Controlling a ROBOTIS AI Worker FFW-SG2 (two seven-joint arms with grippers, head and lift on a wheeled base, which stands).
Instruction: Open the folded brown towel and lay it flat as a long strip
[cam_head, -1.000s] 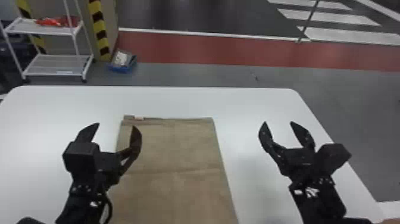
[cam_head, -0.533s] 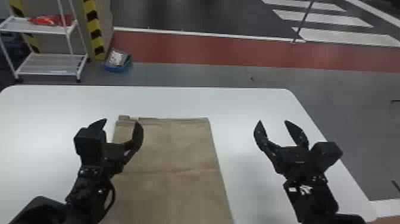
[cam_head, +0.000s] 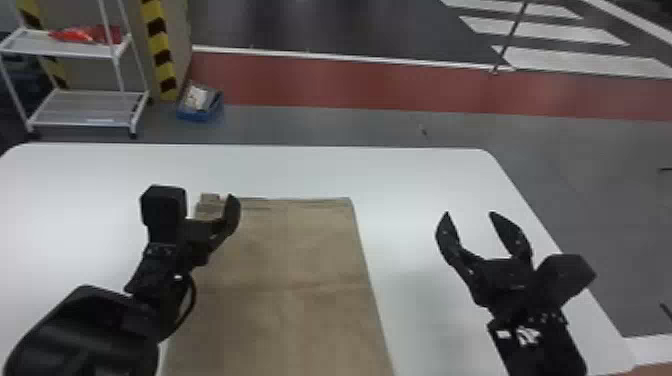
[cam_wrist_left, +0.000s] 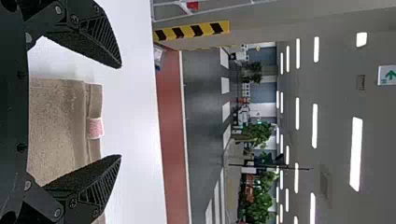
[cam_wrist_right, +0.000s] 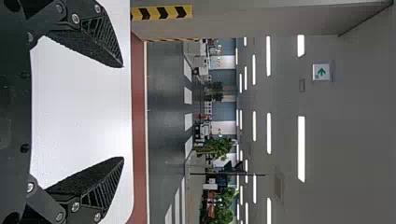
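See a white table (cam_head: 425, 172) bearing the brown towel (cam_head: 295, 250), lying flat but apparently layered, towards seven o'clock in the head view. Seems to be the approach, ahead of any unfolding. Find the left gripper (cam_wrist_left: 120, 111) around the towel's ten o'clock, spread and empty, and the right gripper (cam_head: 469, 214) off at two, likewise released. Probably calls next for lowering the left and pinching only the top layer, near the pink-and-white tag (cam_wrist_left: 95, 128). Compared with half a second ago, note the left shifted towards twelve, the right slightly towards four, the towel unchanged.
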